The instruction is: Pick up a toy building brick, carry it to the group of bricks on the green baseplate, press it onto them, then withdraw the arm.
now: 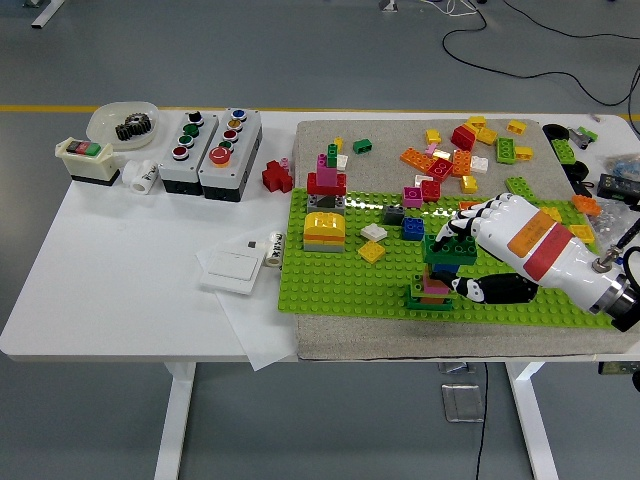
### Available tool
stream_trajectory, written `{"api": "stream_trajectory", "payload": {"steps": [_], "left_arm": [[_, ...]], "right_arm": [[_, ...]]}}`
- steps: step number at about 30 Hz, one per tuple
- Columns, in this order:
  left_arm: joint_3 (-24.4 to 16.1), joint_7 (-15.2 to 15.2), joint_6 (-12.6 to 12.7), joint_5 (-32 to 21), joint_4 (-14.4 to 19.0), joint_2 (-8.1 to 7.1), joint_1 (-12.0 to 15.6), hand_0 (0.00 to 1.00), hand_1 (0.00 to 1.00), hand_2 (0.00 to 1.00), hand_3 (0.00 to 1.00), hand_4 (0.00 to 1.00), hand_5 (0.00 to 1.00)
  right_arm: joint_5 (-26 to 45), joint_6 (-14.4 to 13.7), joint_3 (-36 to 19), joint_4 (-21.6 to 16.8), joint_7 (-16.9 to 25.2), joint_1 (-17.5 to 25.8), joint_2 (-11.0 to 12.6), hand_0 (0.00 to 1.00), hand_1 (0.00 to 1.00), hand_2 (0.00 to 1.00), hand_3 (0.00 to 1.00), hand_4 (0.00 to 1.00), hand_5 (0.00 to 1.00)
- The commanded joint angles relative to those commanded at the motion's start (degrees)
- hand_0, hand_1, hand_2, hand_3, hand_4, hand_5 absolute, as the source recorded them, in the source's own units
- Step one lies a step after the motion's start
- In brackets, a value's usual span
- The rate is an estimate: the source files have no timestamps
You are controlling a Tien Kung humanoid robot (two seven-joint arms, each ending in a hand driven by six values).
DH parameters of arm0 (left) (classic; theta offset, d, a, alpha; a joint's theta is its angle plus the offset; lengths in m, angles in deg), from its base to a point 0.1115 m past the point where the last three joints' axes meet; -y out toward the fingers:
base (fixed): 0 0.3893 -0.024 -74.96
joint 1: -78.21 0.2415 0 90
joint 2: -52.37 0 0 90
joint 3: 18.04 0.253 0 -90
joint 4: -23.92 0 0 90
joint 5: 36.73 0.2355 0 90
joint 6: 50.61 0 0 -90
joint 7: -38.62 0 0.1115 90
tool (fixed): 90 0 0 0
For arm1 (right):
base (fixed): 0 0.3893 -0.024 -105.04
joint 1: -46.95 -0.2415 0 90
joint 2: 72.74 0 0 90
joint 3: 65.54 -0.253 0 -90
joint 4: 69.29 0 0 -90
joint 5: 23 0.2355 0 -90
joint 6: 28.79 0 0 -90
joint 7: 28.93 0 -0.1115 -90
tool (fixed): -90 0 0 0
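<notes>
A green baseplate point(340, 285) lies on a grey mat. On its right part stands a small stack of bricks point(432, 290), dark green at the bottom with pink and blue above. A dark green brick point(445, 250) sits on top of the stack. My right hand point(463, 262), white with black fingertips, comes in from the right. Its curled fingers point(466, 230) lie over the right end of the green brick, and its thumb point(485, 291) sits low beside the stack. The left hand is out of sight.
On the baseplate stand a yellow-orange block point(324, 231), a red-pink tower point(327, 180) and several small bricks point(412, 228). Loose bricks point(455, 160) cover the mat behind. Button boxes point(210, 150), a red brick point(277, 177) and a white switch plate point(232, 268) lie to the left.
</notes>
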Motion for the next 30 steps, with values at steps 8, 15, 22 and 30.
{"api": "stream_trajectory", "payload": {"steps": [8, 15, 22, 30], "left_arm": [[-0.16, 0.02, 0.02, 0.08, 0.00, 0.06, -0.04, 0.376, 0.514, 0.616, 0.775, 0.786, 0.909], [-0.04, 0.00, -0.03, -0.02, 0.01, 0.03, -0.13, 0.376, 0.514, 0.616, 0.776, 0.786, 0.908], [-0.02, 0.00, -0.12, -0.02, 0.01, 0.03, -0.15, 0.376, 0.514, 0.615, 0.775, 0.785, 0.908], [-0.27, 0.08, -0.14, 0.22, -0.03, 0.12, 0.02, 0.376, 0.514, 0.616, 0.776, 0.785, 0.904]], "right_arm": [[0.17, 0.41, 0.91, 1.92, -0.32, -0.79, -0.44, 0.338, 0.455, 0.528, 0.537, 0.699, 0.360], [-0.21, 0.88, 1.19, 2.39, -0.44, -0.44, -0.68, 0.330, 0.454, 0.528, 0.537, 0.698, 0.361], [-0.33, 1.02, 0.98, 2.36, -0.49, -0.17, -0.68, 0.329, 0.452, 0.527, 0.537, 0.697, 0.360], [-0.06, 0.54, 0.76, 1.95, -0.31, -0.07, -0.71, 0.329, 0.454, 0.528, 0.536, 0.700, 0.362]]}}
